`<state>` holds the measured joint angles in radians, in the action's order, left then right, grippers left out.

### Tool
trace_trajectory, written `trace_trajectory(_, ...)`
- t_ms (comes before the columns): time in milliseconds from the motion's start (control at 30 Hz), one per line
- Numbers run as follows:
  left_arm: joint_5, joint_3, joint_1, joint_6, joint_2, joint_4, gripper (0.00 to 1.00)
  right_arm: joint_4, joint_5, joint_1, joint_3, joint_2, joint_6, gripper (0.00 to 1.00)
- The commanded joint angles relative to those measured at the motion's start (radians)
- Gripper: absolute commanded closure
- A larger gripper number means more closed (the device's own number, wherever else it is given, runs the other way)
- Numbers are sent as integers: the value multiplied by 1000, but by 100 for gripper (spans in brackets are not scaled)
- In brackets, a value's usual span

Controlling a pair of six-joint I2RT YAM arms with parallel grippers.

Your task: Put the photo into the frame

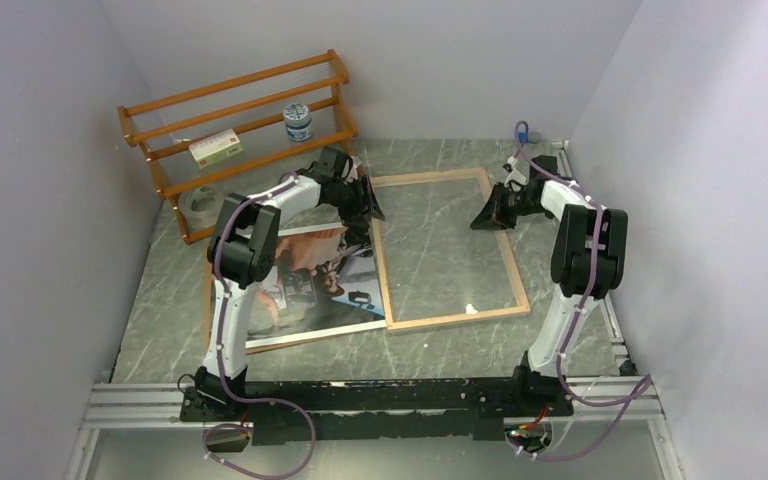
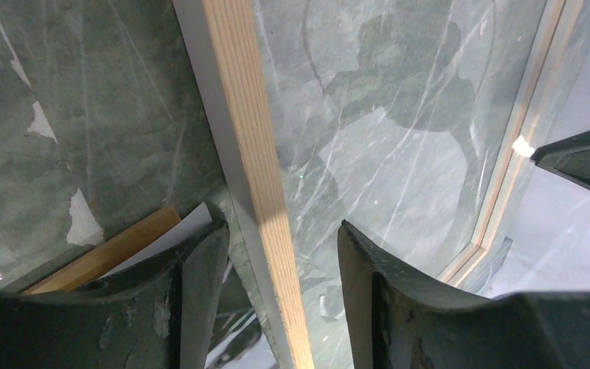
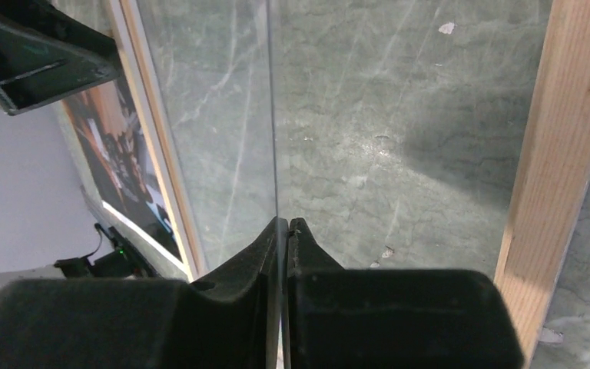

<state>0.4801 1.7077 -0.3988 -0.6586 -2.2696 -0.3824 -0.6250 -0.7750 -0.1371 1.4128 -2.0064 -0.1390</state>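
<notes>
One thin rectangular pale-wood frame (image 1: 460,317)

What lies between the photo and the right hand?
The frame's rail and clear pane, with the left hand at that rail; seen in the top view.

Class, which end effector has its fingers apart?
The left end effector: fingers apart, the frame rail between them; the right end effector has them pinched together.
</notes>
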Motion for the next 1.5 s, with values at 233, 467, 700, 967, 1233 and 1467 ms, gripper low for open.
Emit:
trace_trajectory(233, -85, -5, -4, 49, 44, -43, 42, 254, 64, 31, -146, 141, -46, 94)
trace_trajectory(467, -124, 25, -3, 60, 11, -90, 48, 317, -13, 30, -237, 251, -7, 100)
trace_trajectory(700, -110, 31, -3, 59, -8, -88, 49, 367, -21, 30, -256, 260, -47, 99)
trace_trajectory(967, -93, 30, -3, 62, -17, -83, 50, 441, 2, 30, -254, 224, -116, 100)
trace_trajectory(1233, -103, 54, -3, 57, -43, -119, 59, 459, -70, 30, -314, 304, -37, 100)
trace_trajectory(1467, -91, 54, -3, 56, -48, -109, 58, 521, -130, 28, -352, 316, -63, 100)
